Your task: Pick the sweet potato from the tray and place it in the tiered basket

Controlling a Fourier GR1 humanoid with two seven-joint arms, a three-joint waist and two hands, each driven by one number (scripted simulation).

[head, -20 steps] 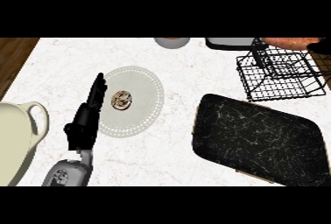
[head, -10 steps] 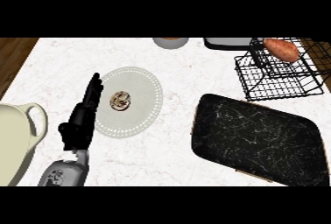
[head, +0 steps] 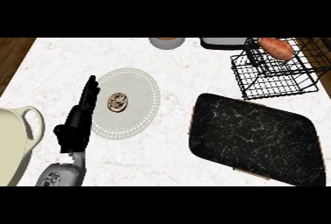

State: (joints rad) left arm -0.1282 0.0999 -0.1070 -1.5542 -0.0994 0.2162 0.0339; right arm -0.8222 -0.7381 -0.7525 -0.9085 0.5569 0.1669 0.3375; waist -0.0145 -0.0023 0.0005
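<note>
The orange-brown sweet potato [head: 276, 48] lies in the top tier of the black wire tiered basket [head: 275, 81] at the upper right. No hand touches it. The dark marbled tray [head: 255, 138] sits at the lower right with nothing on it. My left hand [head: 77, 120] rests open at the left, fingers straight and pointing up along the edge of a white plate. My right hand shows nowhere in the head view.
A white plate [head: 132, 107] holds a small round pastry [head: 117, 101]. A cream pot [head: 13, 142] stands at the lower left edge. A bowl [head: 167, 42] and a light grey container [head: 223, 42] sit at the counter's far edge.
The right hand, at the basket's top a second ago, has left the view. The sweet potato now lies uncovered in the basket. The left hand shifted slightly.
</note>
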